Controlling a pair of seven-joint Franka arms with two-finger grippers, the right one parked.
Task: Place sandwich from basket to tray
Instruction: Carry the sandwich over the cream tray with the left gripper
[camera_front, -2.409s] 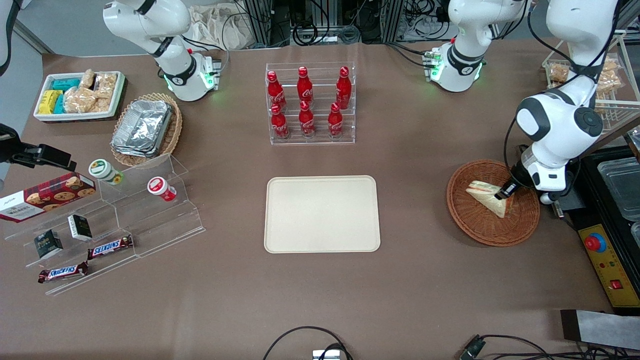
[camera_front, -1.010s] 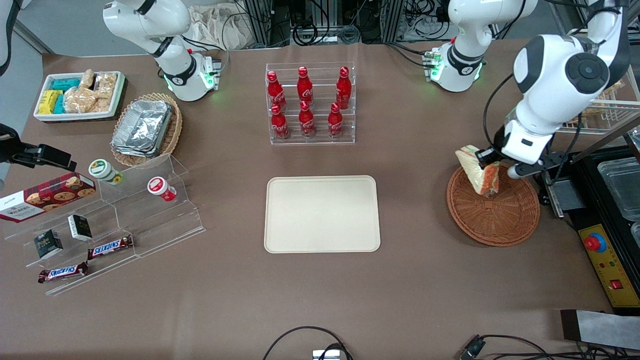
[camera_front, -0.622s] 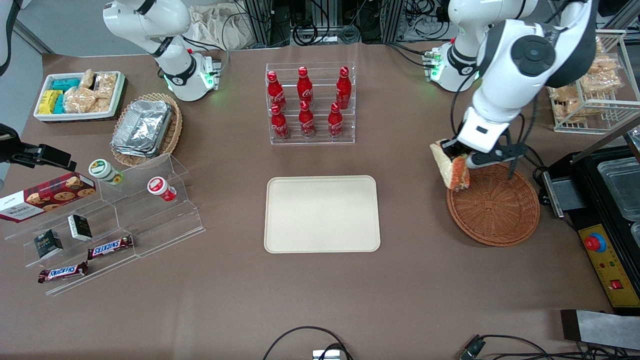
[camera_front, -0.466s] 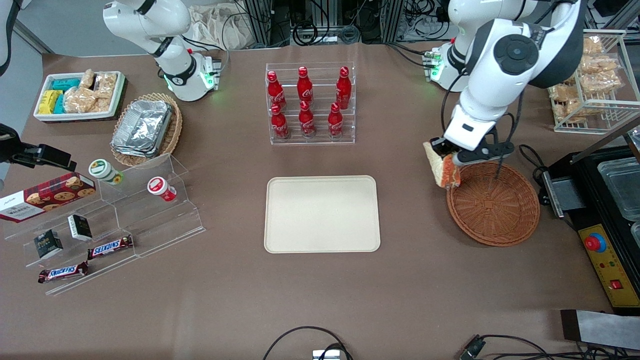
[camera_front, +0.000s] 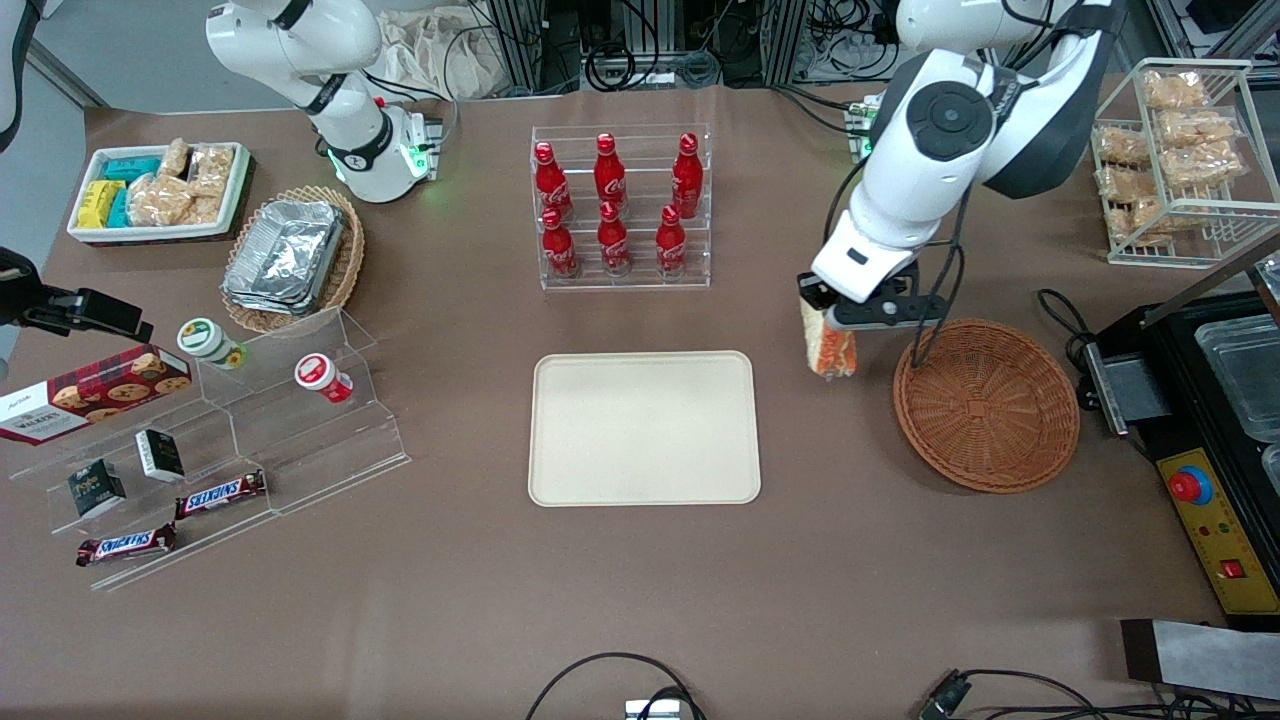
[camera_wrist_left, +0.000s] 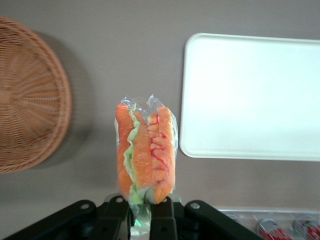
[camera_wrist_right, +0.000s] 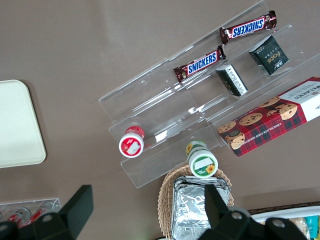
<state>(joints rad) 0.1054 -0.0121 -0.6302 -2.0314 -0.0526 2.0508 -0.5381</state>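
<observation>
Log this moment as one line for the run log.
phase: carry | tool: shut on sandwich, over bare table between basket and tray | basket: empty | tray: empty

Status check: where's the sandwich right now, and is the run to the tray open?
Gripper shut on sandwich, airborne between basket and tray. Basket empty. Nothing on the tray or in the path to it.

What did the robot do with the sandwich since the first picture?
The pincer took hold of the sandwich, lifted it out of the basket and carried it toward the tray. Now the sandwich hangs from the shut pincer above the bare table between basket and tray, and the basket holds nothing. The tray, the cola bottles and the snacks on the clear stand stayed put.
</observation>
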